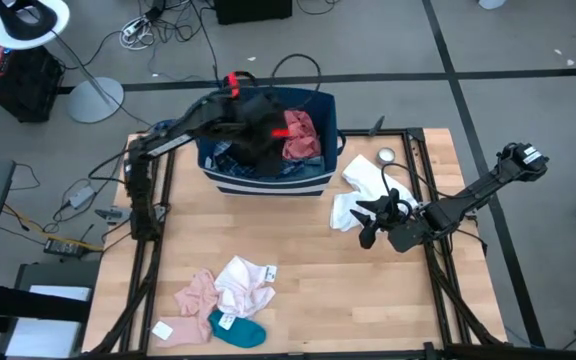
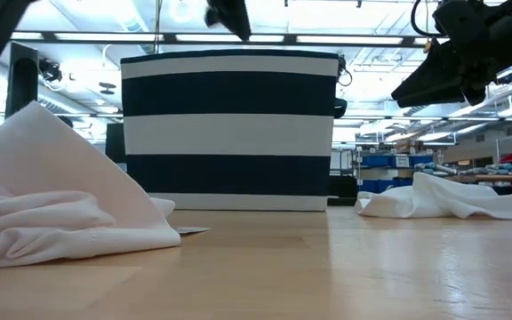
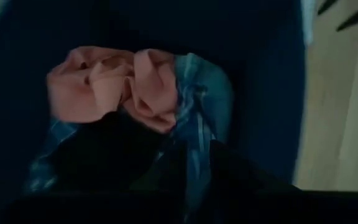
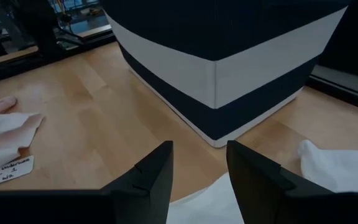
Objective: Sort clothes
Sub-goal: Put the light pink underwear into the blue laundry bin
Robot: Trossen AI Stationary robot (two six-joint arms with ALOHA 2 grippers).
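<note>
The left gripper (image 1: 265,135) is above the striped bin (image 1: 268,185) over the coral-red piece (image 1: 299,137) and denim shirt (image 3: 204,106) (whether its jaws hold anything I cannot tell). The right gripper (image 4: 199,165) hovers with jaws parted and empty above the white garment (image 1: 363,190) beside the bin; it should drop straight down and pinch a raised fold, not the flat edge.

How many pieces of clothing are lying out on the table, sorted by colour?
White: 2, the white garment by the right hand and the white piece at the front.
Pale pink: 1, the pink piece.
Teal: 1, the teal sock.
Total: 4.
</note>
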